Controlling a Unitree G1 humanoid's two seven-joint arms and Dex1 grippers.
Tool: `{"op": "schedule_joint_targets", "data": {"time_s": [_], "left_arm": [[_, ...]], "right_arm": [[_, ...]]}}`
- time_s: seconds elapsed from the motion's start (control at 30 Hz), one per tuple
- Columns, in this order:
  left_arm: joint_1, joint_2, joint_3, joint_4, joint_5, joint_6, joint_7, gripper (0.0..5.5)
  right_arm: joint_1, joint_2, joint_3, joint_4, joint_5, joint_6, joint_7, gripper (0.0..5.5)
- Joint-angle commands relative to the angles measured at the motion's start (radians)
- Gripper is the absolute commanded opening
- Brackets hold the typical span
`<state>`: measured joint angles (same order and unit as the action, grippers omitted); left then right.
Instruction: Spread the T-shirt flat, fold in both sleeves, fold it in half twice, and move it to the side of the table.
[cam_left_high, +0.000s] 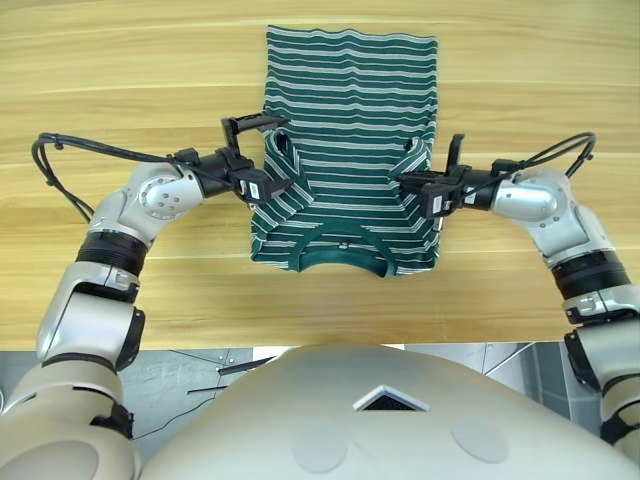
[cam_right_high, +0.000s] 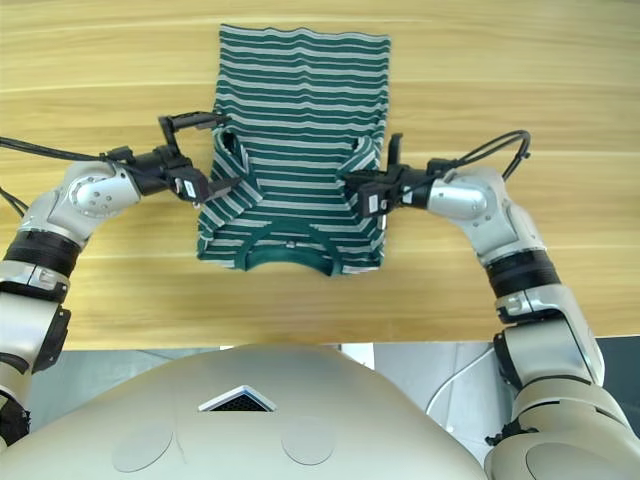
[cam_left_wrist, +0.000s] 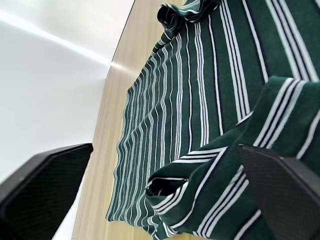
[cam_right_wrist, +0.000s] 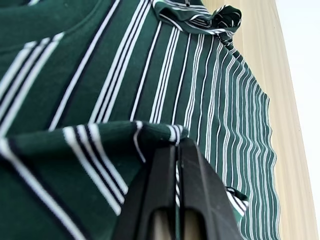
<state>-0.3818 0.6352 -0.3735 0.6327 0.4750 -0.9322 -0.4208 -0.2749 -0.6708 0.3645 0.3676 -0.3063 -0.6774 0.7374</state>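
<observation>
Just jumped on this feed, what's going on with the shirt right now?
The striped T-shirt lies on the wooden table with both sleeves folded in over the body and the collar nearest the robot. The right hand is shut on a fold of fabric at the shirt's right sleeve. The left hand sits at the left sleeve with its fingers apart, gripping nothing. The folds in half are not yet done.
</observation>
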Motion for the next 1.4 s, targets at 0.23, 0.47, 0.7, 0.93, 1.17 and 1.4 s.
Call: {"op": "schedule_joint_targets", "data": {"time_s": [0.23,0.47,0.7,0.93,1.17,1.4], "left_arm": [[0.002,0.003,-0.005,-0.007,-0.003,0.002,-0.003,5.40],[-0.005,0.002,-0.005,-0.006,-0.004,0.003,-0.005,5.40],[-0.008,-0.001,-0.006,-0.005,-0.006,0.004,-0.007,5.40],[-0.009,-0.002,-0.006,-0.004,-0.007,0.004,-0.007,5.40],[0.000,0.008,0.011,-0.016,-0.067,-0.008,-0.029,5.40],[0.088,0.218,0.084,-0.083,-0.385,-0.003,-0.266,5.40]], "right_arm": [[0.007,-0.002,0.004,-0.024,-0.009,0.054,0.016,0.02],[0.001,0.012,-0.003,-0.022,0.006,0.078,0.017,0.75],[-0.018,0.032,-0.017,-0.015,0.019,0.097,0.000,1.93],[-0.016,0.037,-0.040,-0.051,0.089,0.089,0.018,3.09],[0.022,-0.064,-0.261,-0.197,0.400,0.097,0.065,4.25],[0.187,-0.223,-0.368,-0.138,0.352,0.036,0.099,5.37]]}}
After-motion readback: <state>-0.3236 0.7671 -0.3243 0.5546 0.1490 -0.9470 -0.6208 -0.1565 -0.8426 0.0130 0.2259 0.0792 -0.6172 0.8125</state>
